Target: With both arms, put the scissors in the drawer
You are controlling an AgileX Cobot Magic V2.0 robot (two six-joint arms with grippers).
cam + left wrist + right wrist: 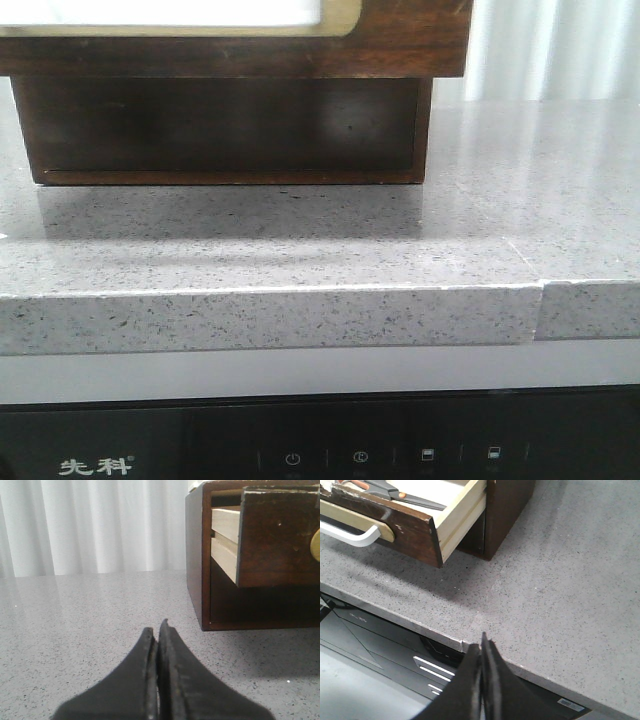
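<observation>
The scissors [395,494], dark grey with orange-lined loops, lie inside the drawer [405,527], which stands pulled out of its dark brown cabinet [505,510]. The drawer front shows at the top of the front view [400,45] and in the left wrist view [277,535]. My left gripper [157,630] is shut and empty, low over the counter to the side of the cabinet. My right gripper [482,647] is shut and empty, above the counter's front edge, away from the drawer. Neither gripper shows in the front view.
The grey speckled counter [300,250] has a seam in its front edge [540,300]. A black appliance panel [350,450] sits below it. White curtains [90,525] hang behind. The drawer has a white handle [350,534].
</observation>
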